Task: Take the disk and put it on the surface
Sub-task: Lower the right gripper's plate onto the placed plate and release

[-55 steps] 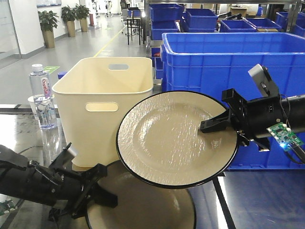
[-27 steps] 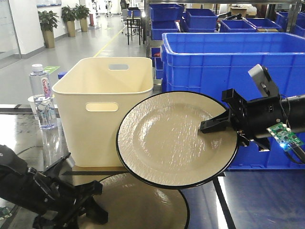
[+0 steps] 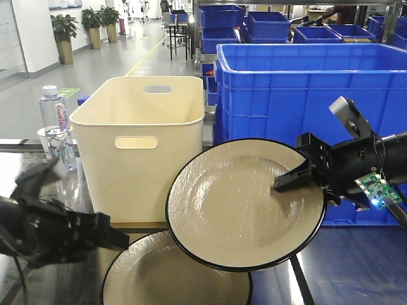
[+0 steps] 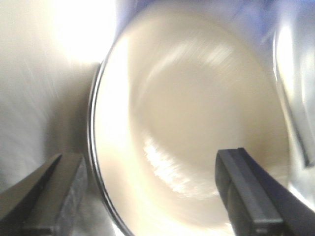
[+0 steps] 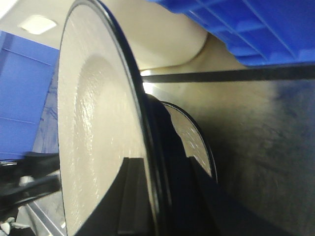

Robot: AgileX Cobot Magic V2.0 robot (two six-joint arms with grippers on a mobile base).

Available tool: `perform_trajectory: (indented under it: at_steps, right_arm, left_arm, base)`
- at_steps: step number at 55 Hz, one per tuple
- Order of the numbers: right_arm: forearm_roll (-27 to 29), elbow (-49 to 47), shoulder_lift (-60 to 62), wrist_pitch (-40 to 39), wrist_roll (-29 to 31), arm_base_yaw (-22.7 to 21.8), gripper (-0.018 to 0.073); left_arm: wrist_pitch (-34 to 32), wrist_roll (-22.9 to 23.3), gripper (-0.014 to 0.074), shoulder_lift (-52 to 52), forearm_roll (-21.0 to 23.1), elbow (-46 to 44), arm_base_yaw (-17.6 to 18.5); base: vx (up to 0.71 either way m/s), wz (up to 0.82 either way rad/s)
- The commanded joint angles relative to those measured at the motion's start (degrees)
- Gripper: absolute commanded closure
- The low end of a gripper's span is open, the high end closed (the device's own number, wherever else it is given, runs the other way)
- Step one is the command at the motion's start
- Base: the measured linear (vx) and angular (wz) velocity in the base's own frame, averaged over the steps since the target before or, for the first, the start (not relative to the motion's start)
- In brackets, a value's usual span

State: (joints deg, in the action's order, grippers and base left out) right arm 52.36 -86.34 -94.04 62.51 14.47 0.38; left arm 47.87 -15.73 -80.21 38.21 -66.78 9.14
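Two beige disks with black rims are in view. One disk (image 3: 245,203) hangs tilted in the air, and my right gripper (image 3: 289,181) is shut on its right rim. The right wrist view shows this disk (image 5: 93,128) edge-on, clamped between the fingers of the gripper (image 5: 157,196). The other disk (image 3: 178,276) lies flat on the glossy dark surface (image 3: 346,267). My left gripper (image 3: 108,238), blurred, stands just left of it. In the left wrist view the gripper (image 4: 147,196) is open, its fingers wide apart over the lying disk (image 4: 197,113).
A cream bin (image 3: 143,140) stands behind the disks, with a large blue crate (image 3: 305,82) to its right. A water bottle (image 3: 56,124) is at the far left. A black tape line (image 3: 300,283) crosses the surface.
My left arm has pulled back to the left, off the lying disk, whose left edge now shows. The right gripper has lowered its disk slightly and shifted it right.
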Motion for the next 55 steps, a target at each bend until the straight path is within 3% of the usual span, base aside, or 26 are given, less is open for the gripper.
perform_trajectory:
  at_steps: [1,20,38,46,55]
  right_arm:
    - [5.9,-2.1,1.4,-2.2,-1.2,1.1,0.0567]
    - [4.5,-2.1,-4.8,-13.1,-0.3,13.7,0.0566]
    - [0.6,-2.1,-7.5,-7.4,4.1,15.0,0.0522]
    - [-1.5,-2.1,-7.8,-5.1,6.0,15.0,0.0427]
    - [-5.1,-2.1,-7.8,-4.8,7.5,15.0,0.0239]
  left_arm:
    - [-3.7,0.2,-0.0002,5.1,0.8,-1.7,0.0]
    - [-5.2,0.2,0.0043,8.6,0.6,-1.7,0.0]
    - [-5.2,0.2,0.0043,8.6,0.5,-1.7,0.0]
    - [-5.6,0.2,0.0043,8.6,0.5,-1.7,0.0]
    - [-5.7,0.1,0.0043,8.6,0.5,-1.7,0.0]
  base:
    - [0.00,0.00]
    - [0.00,0.00]
    - [0.00,0.00]
    - [0.00,0.00]
    - [0.00,0.00]
